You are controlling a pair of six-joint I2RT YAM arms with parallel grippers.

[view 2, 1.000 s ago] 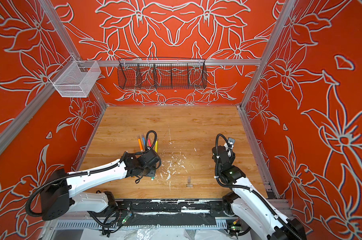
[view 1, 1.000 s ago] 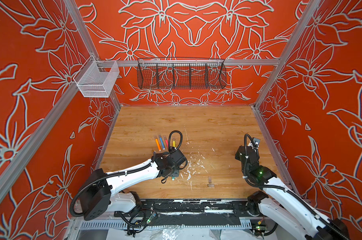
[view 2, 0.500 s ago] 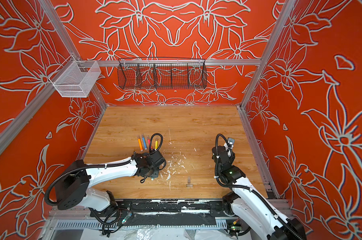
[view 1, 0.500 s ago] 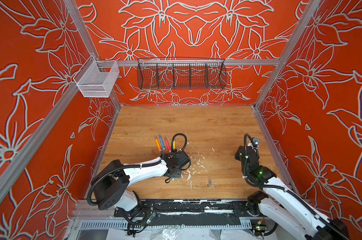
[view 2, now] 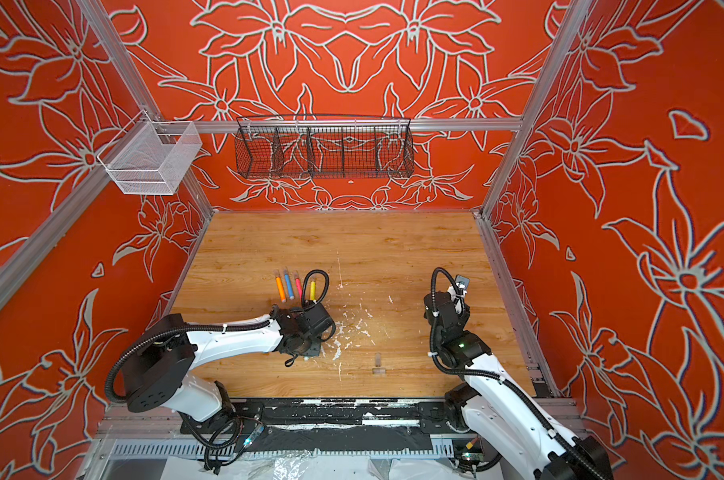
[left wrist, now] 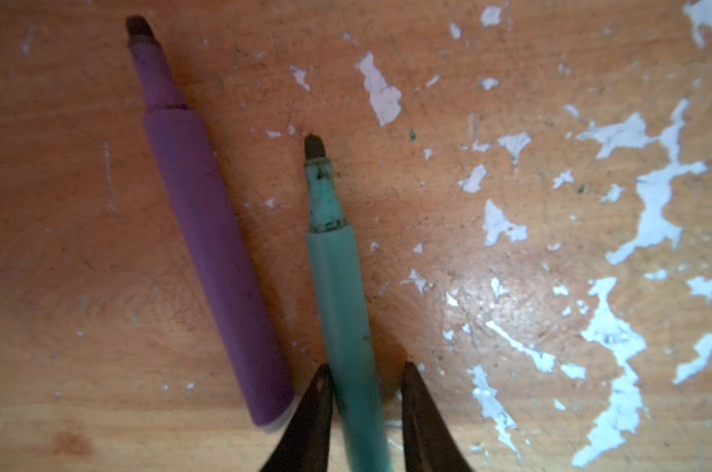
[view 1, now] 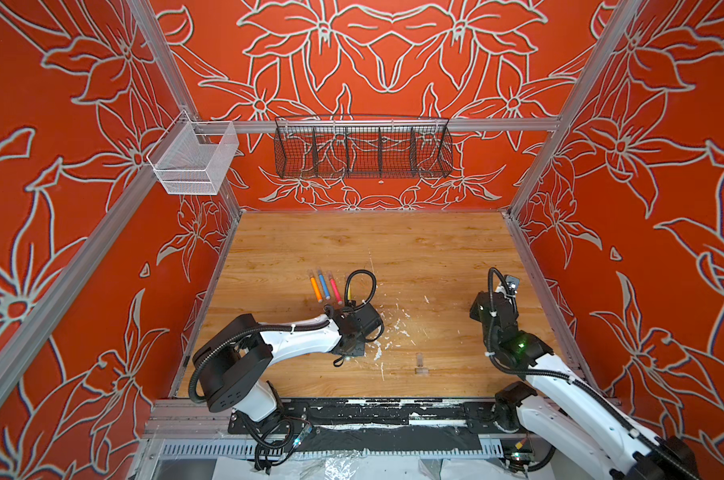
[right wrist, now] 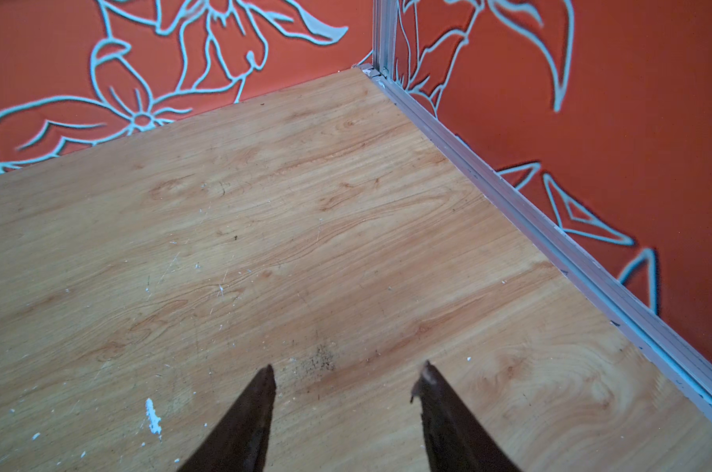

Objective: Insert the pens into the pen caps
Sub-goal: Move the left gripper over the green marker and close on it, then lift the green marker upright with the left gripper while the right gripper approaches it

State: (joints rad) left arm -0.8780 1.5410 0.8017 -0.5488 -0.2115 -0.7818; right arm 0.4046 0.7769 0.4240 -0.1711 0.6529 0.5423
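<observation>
Hanging over the wooden surface (view 1: 393,249), the right claw (right wrist: 348,372) gapes wide and empty by the right edge, the left claw (left wrist: 365,367) narrow astride the green pen (left wrist: 338,286), not clamped, beside the purple pen (left wrist: 211,245), front-left of centre.

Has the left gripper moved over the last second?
Yes. The left gripper has shifted right in both top views, judged against the orange pen, which lies where it was.
</observation>
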